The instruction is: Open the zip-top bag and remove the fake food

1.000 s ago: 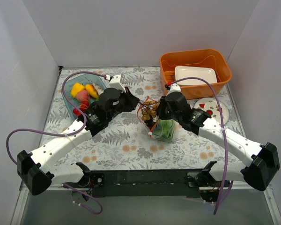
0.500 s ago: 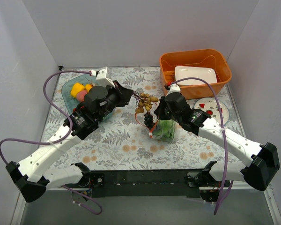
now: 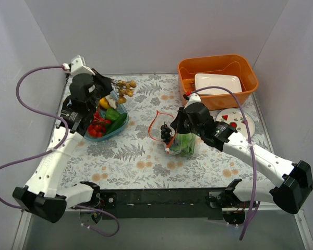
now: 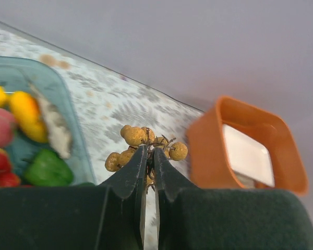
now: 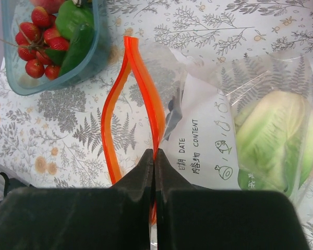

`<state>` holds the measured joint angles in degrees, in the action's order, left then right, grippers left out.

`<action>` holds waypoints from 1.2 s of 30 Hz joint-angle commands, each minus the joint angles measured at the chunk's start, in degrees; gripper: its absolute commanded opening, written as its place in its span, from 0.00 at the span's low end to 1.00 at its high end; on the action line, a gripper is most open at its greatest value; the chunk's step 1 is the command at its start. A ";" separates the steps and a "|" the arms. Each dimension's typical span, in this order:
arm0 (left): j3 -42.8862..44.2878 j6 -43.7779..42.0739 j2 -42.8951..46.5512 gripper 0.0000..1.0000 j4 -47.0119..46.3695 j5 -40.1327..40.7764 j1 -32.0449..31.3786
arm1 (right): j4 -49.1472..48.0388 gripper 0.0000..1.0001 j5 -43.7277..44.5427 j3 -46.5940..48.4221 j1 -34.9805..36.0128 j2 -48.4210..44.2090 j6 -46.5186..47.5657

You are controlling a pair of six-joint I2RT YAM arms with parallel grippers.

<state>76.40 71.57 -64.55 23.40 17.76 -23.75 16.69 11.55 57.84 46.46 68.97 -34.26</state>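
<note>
Two arms, both busy.

Left pincer is clamped shut on the stem of one brown cluster, about six round balls showing. It hangs in the air at far left, over the far end of the blue tray.

One tray only. It holds one yellow pepper, one green pepper, one long dark-green piece and a bunch of cherry tomatoes too packed to count.

Right pincer is closed tight on the zip strip of the one bag. The bag sits mid-worktop, a bit right of centre and well apart from the tray. The strip's two sides are parted into a loop, so the mouth is open. The pincer grips one side partway along.

Inside the bag there is one lettuce at the closed end. There is also one dark piece near the mouth; I cannot tell what it is.

Far right is one orange bin with one white dish in it. Just near of the bin is one round plate with a few red bits on it.
</note>
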 commanded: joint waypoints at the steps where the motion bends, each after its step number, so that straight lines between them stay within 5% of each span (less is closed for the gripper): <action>1: 2.17 -0.38 -5.31 0.00 -1.50 -5.97 13.25 | -2.89 0.01 -3.02 0.42 -0.14 -1.91 1.91; 7: 1.29 -1.35 -12.94 0.00 -10.02 -4.14 21.19 | -2.62 0.01 -5.57 1.83 -0.14 -0.59 3.67; 15: 1.38 -6.35 -21.40 0.00 -18.99 10.18 23.04 | -4.73 0.01 -8.83 1.22 -0.05 1.43 4.64; 25: -8.71 -10.14 -24.04 0.01 -31.47 8.80 23.57 | -6.14 0.01 -9.18 -0.01 -0.05 2.66 5.08; 36: -24.88 -3.54 -14.82 0.25 -33.68 2.64 22.69 | -4.91 0.01 -7.42 -0.80 0.04 0.29 4.82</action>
<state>54.74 66.00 -85.93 -7.81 22.61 -0.62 13.56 2.85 57.19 46.46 71.72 -29.95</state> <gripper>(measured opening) 0.219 0.031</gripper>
